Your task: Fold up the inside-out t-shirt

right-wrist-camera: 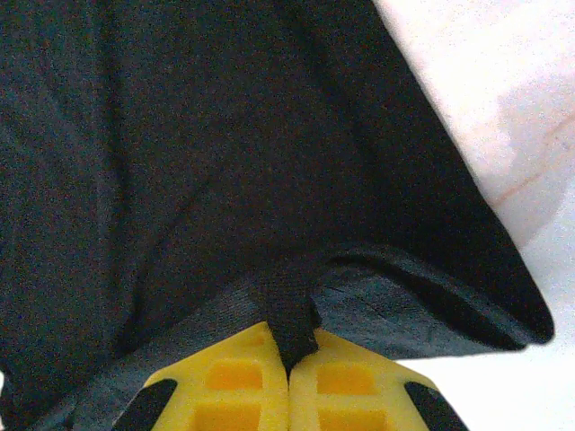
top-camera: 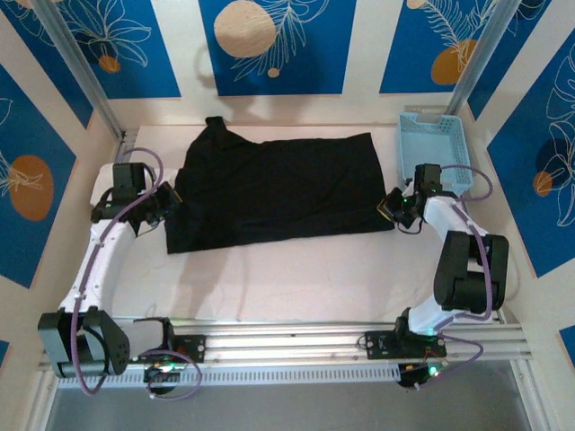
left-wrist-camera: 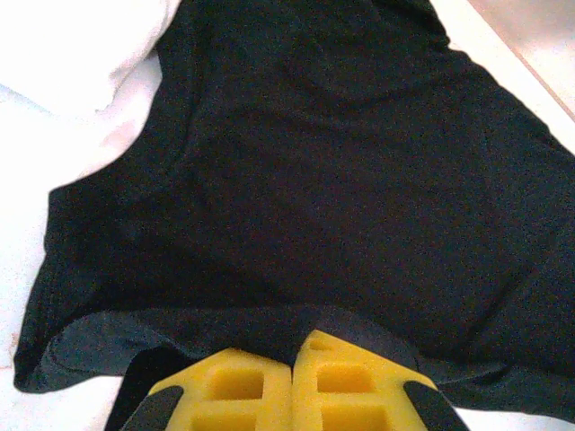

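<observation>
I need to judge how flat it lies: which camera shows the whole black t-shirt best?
Top external: the whole black t-shirt lies spread on the table. The left wrist view gives a close patch of it at the shut left hand; the right wrist view, a fold pinched in the right hand.

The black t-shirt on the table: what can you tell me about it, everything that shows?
The black t-shirt is soft, matte cloth, spread nearly flat across the white table, with one part bunched at its far left corner. Its stitched hem is lifted slightly at both ends. The left gripper is shut on its left edge, and the right gripper pinches a fold of its right edge. A light-blue basket stands near its right end.
</observation>
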`<state>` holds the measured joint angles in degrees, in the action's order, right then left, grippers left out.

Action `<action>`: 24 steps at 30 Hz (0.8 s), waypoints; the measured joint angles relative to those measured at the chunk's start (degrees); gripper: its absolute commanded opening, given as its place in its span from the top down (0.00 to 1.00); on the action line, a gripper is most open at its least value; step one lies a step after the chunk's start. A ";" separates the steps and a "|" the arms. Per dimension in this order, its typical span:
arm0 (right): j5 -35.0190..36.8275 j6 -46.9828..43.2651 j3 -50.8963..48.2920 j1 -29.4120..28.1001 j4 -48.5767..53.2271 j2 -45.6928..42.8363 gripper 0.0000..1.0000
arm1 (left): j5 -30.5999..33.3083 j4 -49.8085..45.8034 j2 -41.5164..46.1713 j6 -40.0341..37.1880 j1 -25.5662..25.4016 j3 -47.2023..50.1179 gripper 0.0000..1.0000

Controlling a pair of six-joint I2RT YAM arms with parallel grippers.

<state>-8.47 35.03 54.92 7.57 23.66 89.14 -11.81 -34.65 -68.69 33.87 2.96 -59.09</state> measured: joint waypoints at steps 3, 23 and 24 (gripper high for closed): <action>0.96 -0.17 2.40 -0.90 0.11 2.29 0.94 | -0.13 0.85 -1.49 0.00 0.37 0.00 1.00; 6.80 -1.33 26.27 -4.90 -0.15 24.33 0.72 | 2.60 12.26 -24.72 0.70 1.55 -11.58 0.70; 6.82 -1.79 27.74 -5.05 -0.11 25.51 0.69 | 3.17 12.87 -27.04 0.79 1.64 -12.98 0.63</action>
<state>-1.65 33.23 82.65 2.52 23.55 114.65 -8.64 -21.78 -95.72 34.65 4.60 -72.07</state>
